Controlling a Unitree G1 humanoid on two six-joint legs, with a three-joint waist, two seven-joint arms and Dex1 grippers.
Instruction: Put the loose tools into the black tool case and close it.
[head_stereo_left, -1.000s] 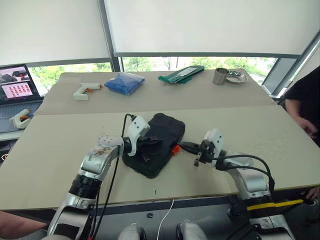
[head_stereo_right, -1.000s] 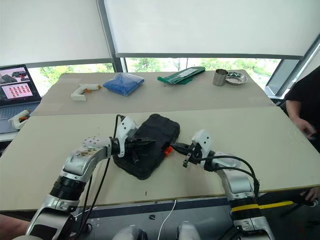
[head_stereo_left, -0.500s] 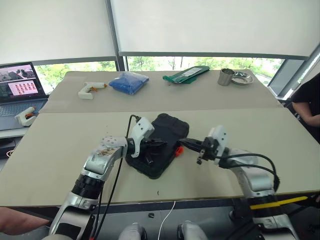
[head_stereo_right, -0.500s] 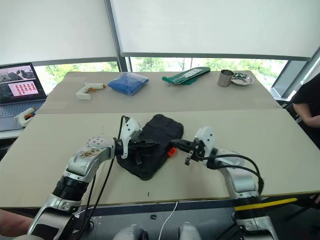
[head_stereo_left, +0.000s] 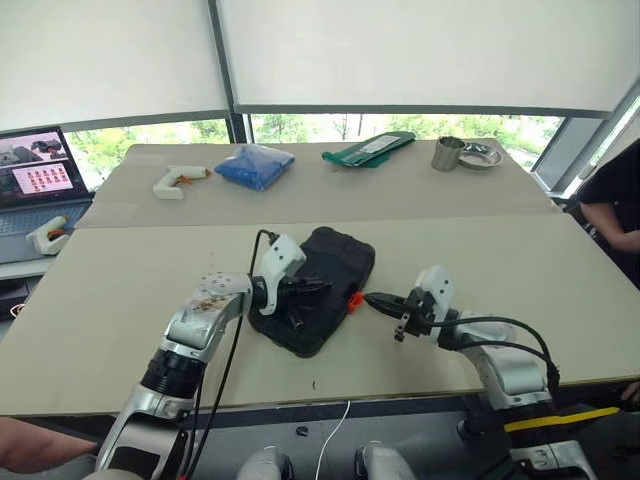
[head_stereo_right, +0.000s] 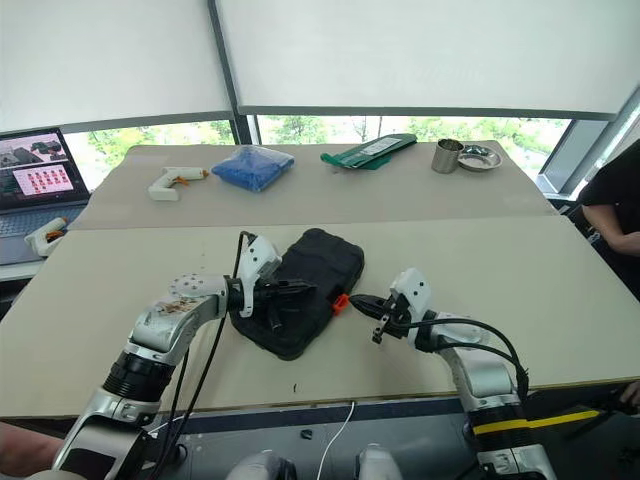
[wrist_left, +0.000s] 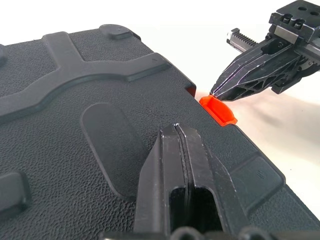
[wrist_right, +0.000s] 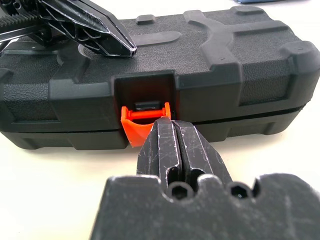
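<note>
Since the earlier frame our right gripper (head_stereo_left: 372, 299) has dropped a little and slid outward toward our right side, so its tip now sits lower against the front edge of the black tool case (head_stereo_left: 330, 272) instead of level with the lid. Our left gripper (head_stereo_left: 318, 286) has not shifted; it lies on top of the lid with its fingers pressed together, holding nothing.

We see the case lying shut near the middle of the near table (head_stereo_left: 120, 300), its long axis running diagonally away from us and to our right. No loose tools lie on the table around it, so we judge them already stowed.

What the coming move turns on is the small orange latch (wrist_right: 141, 126) on the case's right-hand long edge. From the right wrist view, our right fingers are closed, empty, and pointing straight at that latch, their tip touching or just short of it; we cannot tell which. The latch still sticks out from its recess rather than lying flush. Our right arm is plainly the nearer one to it, while our left sits above and steadies the lid. We judge that a push inward and upward on the latch is what remains.
</note>
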